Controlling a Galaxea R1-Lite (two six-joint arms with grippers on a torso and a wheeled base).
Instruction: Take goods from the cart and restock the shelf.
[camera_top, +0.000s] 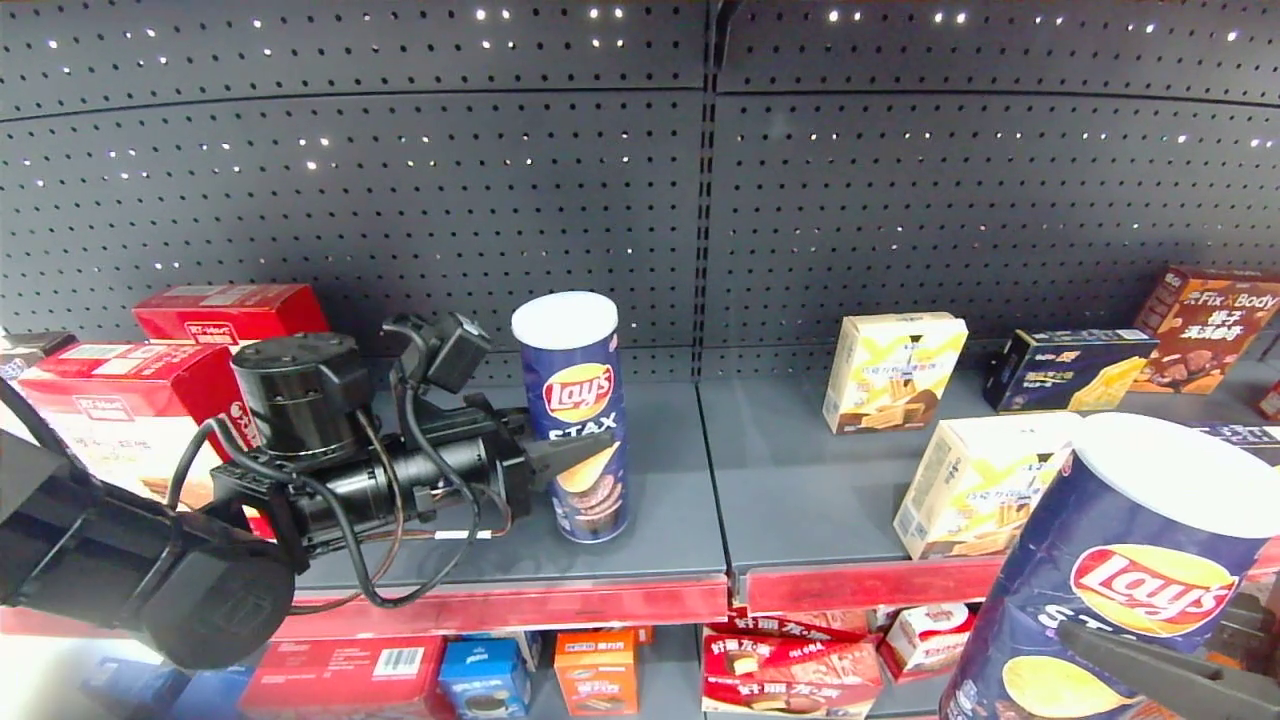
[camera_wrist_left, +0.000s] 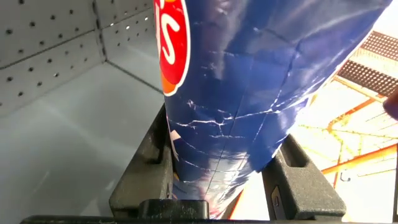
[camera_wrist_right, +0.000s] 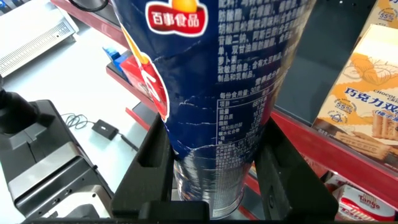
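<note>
A blue chip can (camera_top: 578, 410) with a white lid stands upright on the grey shelf board (camera_top: 660, 520), left of the shelf's middle seam. My left gripper (camera_top: 572, 455) comes in from the left and is shut on its lower half. In the left wrist view the can (camera_wrist_left: 249, 81) sits tight between the two black fingers (camera_wrist_left: 146, 177). A second blue chip can (camera_top: 1130, 560) is held up in front of the shelf at the lower right, with my right gripper (camera_wrist_right: 214, 168) shut on it. One right finger (camera_top: 1150, 665) crosses the can's front.
Red boxes (camera_top: 120, 400) stand on the shelf to the left of the arm. Yellow-white wafer boxes (camera_top: 890, 370) (camera_top: 975, 480), a dark blue box (camera_top: 1070, 370) and a brown box (camera_top: 1205, 325) fill the right part. Bare board lies between the standing can and the wafer boxes. A lower shelf (camera_top: 600, 670) holds more goods.
</note>
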